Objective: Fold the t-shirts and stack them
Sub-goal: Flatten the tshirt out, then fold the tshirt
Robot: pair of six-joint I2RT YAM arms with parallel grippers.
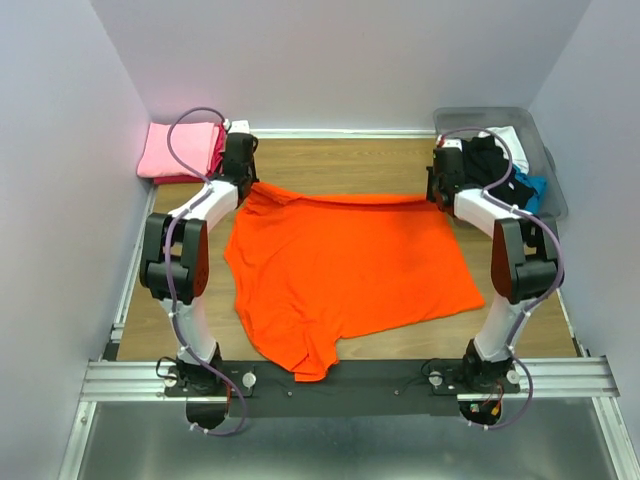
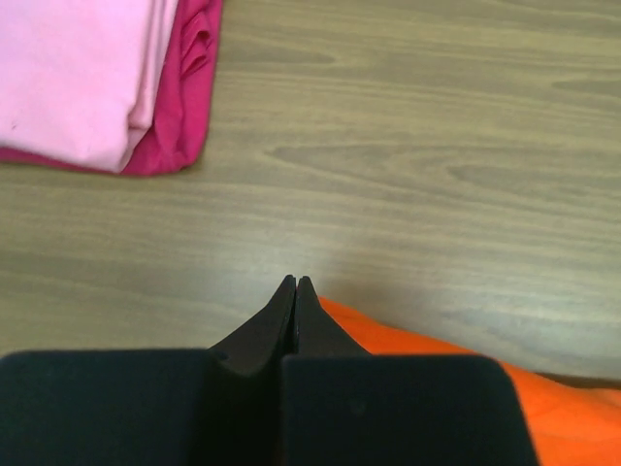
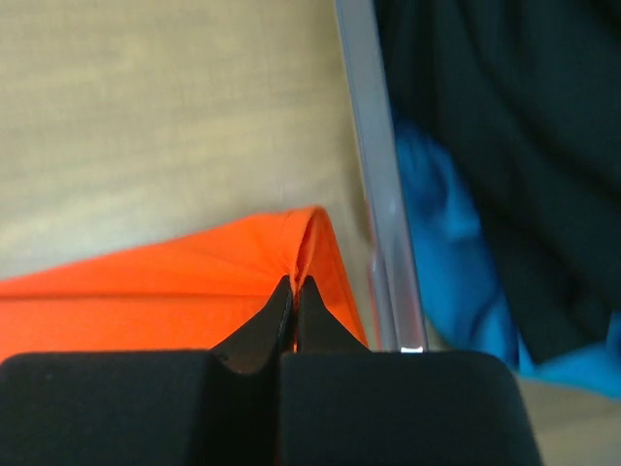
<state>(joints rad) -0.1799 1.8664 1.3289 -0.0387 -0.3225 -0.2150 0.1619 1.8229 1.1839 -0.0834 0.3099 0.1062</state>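
A bright orange t-shirt (image 1: pixel 350 265) lies spread on the wooden table, its far edge stretched between my two grippers. My left gripper (image 1: pixel 243 190) is shut at the shirt's far left corner. In the left wrist view its jaws (image 2: pixel 294 282) are closed, with orange cloth (image 2: pixel 437 349) coming out at their right. My right gripper (image 1: pixel 437 197) is shut on the far right corner. In the right wrist view the cloth (image 3: pixel 146 301) puckers at the closed tips (image 3: pixel 295 283). A folded light pink shirt (image 1: pixel 180 148) lies on a magenta one (image 2: pixel 184 116) at the far left.
A translucent grey bin (image 1: pixel 490 112) stands at the far right, holding a black shirt (image 1: pixel 485 160), a white one (image 1: pixel 510 138) and a blue one (image 1: pixel 530 188). Its wall (image 3: pixel 378 194) is right beside my right gripper. White walls enclose the table.
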